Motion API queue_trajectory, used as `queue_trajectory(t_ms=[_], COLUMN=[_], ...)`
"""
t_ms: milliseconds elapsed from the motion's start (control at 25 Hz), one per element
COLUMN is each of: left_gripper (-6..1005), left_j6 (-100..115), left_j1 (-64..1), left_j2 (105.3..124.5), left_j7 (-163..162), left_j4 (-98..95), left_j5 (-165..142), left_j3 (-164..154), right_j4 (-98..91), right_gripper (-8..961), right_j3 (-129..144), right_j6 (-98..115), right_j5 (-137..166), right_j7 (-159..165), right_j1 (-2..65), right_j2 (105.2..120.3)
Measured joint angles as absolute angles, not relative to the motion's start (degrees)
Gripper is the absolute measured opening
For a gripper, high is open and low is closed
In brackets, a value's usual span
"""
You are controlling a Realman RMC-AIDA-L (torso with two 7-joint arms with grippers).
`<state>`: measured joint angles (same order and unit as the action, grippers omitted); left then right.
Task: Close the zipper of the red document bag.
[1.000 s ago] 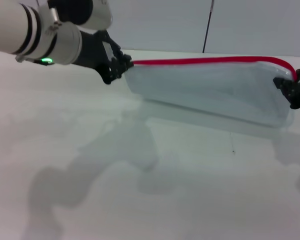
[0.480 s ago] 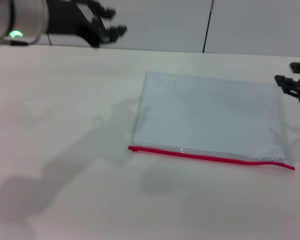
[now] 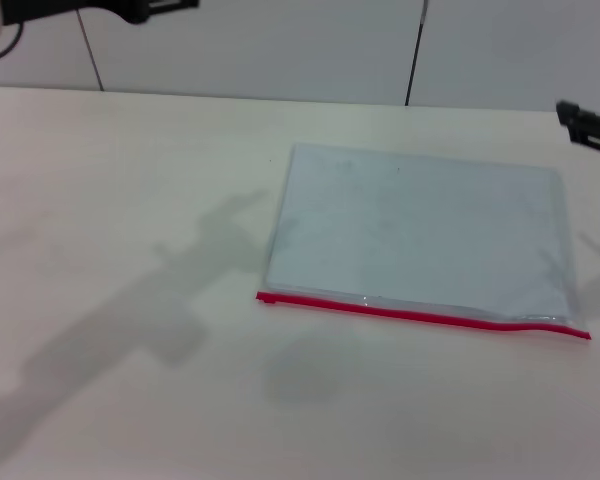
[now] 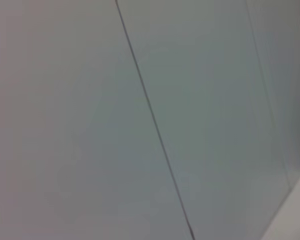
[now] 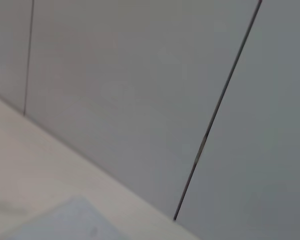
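Note:
The red document bag (image 3: 420,235) lies flat on the white table (image 3: 130,250), a pale blue-grey pouch right of centre. Its red zipper (image 3: 420,316) runs along the near long edge, from left end to right end; I cannot make out a slider. My left gripper (image 3: 160,8) is high at the far left, mostly out of the head view and well away from the bag. My right gripper (image 3: 588,93) hovers open at the far right, just beyond the bag's far right corner, holding nothing. A corner of the bag (image 5: 75,220) shows in the right wrist view.
A grey panelled wall (image 3: 280,50) with dark vertical seams stands behind the table's far edge. The left wrist view shows only that wall (image 4: 140,120) and a bit of the table.
Both grippers let go of the bag, which dropped from being held up to lying flat with the red edge nearest me. The left arm has risen and pulled back left; the right gripper lifted slightly.

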<state>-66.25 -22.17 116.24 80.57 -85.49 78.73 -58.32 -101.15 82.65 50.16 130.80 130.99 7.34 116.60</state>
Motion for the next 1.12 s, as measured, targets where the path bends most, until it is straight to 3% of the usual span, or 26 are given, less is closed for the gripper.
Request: queue_trajectory(t_ms=[320,760,1120], left_gripper=[702,695,685], left_j6=[-55.6,-45.8,-44.9], left_j1=[-16.5,-14.6,-14.0], left_j2=[116.76,116.88,116.85], left_j7=[92.5,121.4,129.7], left_j4=[-80.8,-62.4,-58.9], left_j5=[100.3,133.7,144.0], left_j3=[-61.3,-74.6,-79.1], right_j4=[-96.6,-75.5,-70.2], right_gripper=[636,634,624], right_j3=[91.9,102.6,103.4], right_j6=[24.1,-8.1,-12.4], right_j5=[123.1,114.4,114.3], right_j7=[131.0,132.2,137.9], right_j1=[3.2,9.1,10.8], right_j2=[116.57,116.30,116.18])
